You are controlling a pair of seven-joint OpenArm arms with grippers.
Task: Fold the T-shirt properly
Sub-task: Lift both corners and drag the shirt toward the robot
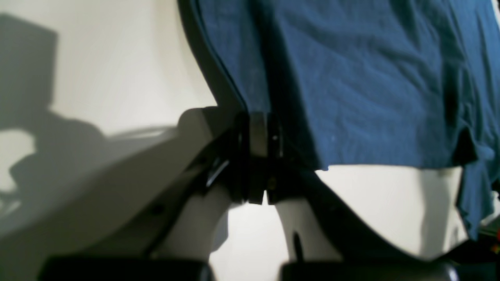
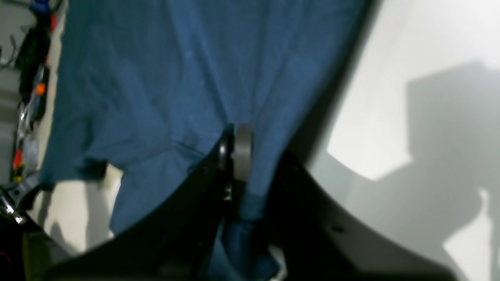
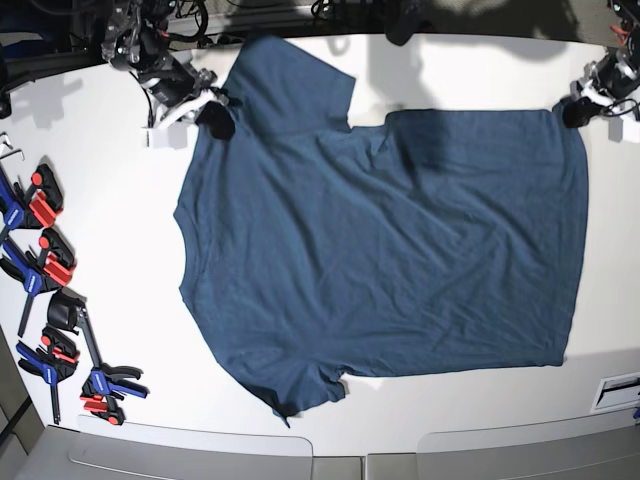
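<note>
The dark navy T-shirt [image 3: 380,250] lies spread flat on the white table [image 3: 110,200], neck to the left, hem to the right, one sleeve at the back and one at the front. My right gripper [image 3: 215,120] is shut on the cloth at the back left shoulder; in the right wrist view the gripper [image 2: 239,156] pinches a fold of the T-shirt [image 2: 156,78]. My left gripper [image 3: 573,111] is shut on the back right hem corner; in the left wrist view the gripper [image 1: 261,134] clamps the edge of the T-shirt [image 1: 371,78].
Several red, blue and black clamps [image 3: 45,270] lie along the table's left edge. Cables and gear [image 3: 140,40] crowd the back left corner. A small slot [image 3: 618,390] sits at the front right. The table's front edge [image 3: 300,440] runs below the shirt.
</note>
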